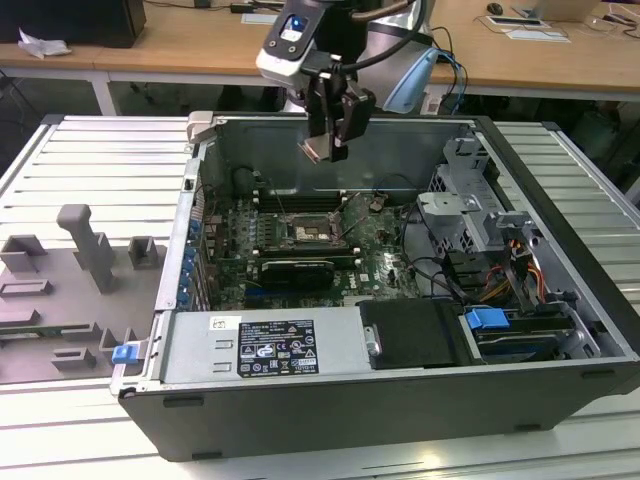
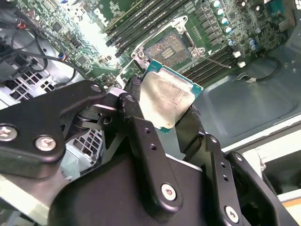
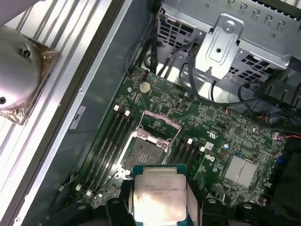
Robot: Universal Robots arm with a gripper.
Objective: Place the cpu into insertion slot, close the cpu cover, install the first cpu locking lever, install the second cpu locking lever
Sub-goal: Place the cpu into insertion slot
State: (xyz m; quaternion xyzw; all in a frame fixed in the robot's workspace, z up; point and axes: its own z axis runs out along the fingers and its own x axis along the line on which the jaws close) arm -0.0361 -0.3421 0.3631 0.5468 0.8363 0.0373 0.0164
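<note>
My gripper (image 1: pixel 326 150) hangs above the open computer case, shut on the cpu (image 1: pixel 312 151). The cpu (image 2: pixel 167 96) is a flat square chip with a pale metal face, pinched at two opposite edges between the black fingers (image 2: pixel 136 117). The insertion slot (image 1: pixel 305 228) lies well below it on the green motherboard, dark in its centre and with nothing in it. In the first wrist view the cpu (image 3: pixel 157 193) sits just short of the insertion slot (image 3: pixel 143 153). The cpu cover (image 3: pixel 162 117), a thin silvery frame, stands swung open at the slot's far side.
Long memory slots (image 3: pixel 110 141) flank the socket. A black card (image 1: pixel 295 270) lies in front of it, and a labelled power supply (image 1: pixel 265 345) fills the case's near side. A metal drive cage (image 1: pixel 470 210) with cables is on the exterior view's right. A grey fixture (image 1: pixel 90 250) stands outside the case.
</note>
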